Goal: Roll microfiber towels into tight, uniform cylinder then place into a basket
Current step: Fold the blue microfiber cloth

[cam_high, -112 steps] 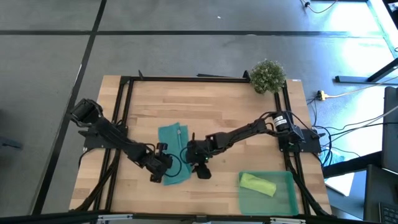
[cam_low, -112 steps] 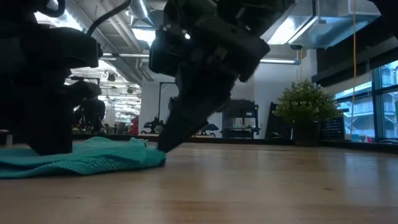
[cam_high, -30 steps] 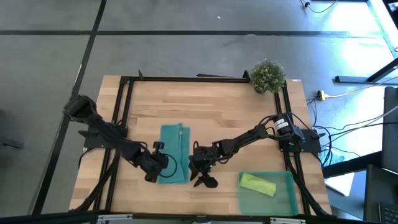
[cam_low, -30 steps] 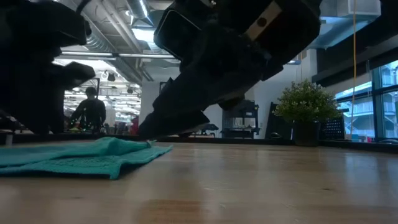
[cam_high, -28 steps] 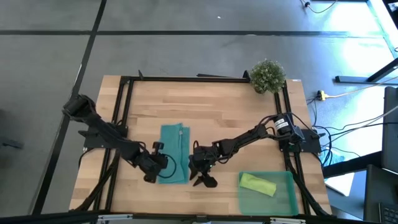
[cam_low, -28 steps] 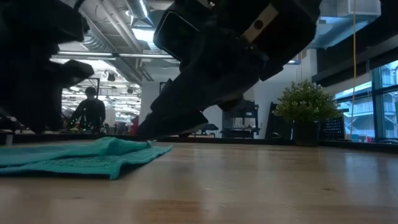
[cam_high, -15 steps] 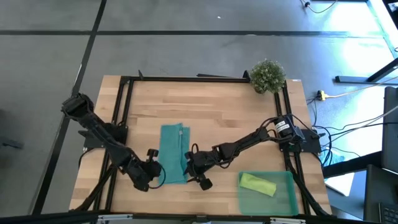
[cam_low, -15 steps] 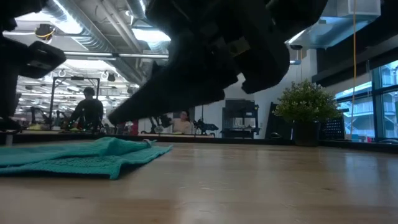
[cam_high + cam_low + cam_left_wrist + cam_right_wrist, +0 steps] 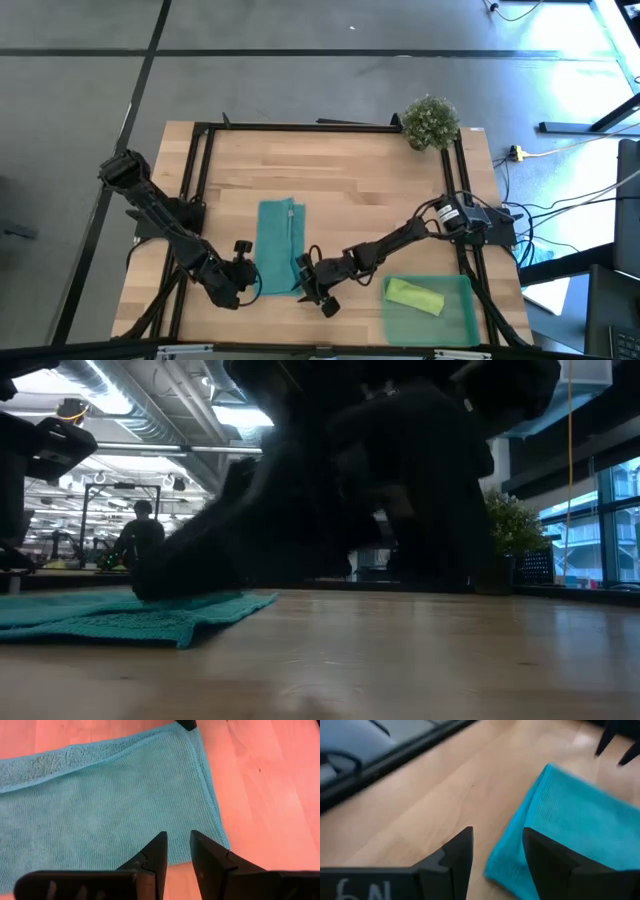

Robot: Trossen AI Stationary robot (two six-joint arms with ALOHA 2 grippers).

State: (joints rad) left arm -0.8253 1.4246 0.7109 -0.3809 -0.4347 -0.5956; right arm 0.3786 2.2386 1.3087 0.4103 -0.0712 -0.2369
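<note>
The teal towel [image 9: 276, 240] lies flat on the wooden table as a long folded strip, left of centre. My left gripper [image 9: 247, 272] hovers at its near left corner, fingers [image 9: 159, 851] a little apart with nothing between them. My right gripper [image 9: 303, 272] stands open at the towel's near right corner [image 9: 492, 867], which shows between its fingers. The lime green towel [image 9: 413, 294] lies rolled up inside the green basket [image 9: 455, 322] at the near right. My right gripper comes slanting down from the table's right side at the towel's near right corner [image 9: 190, 732]. Whether its fingertips touch the cloth I cannot tell.
A small bushy plant [image 9: 431, 121] stands at the far right corner. A black frame [image 9: 205, 180] runs along the table's left, far and right sides. Bare wood lies between the towel and the basket. People show in the room behind, in the low view.
My left gripper has drawn back off the towel toward the table's left edge. My right gripper has rolled about its wrist and gone toward the table's near side, to the towel's near right corner. The towel has been straightened.
</note>
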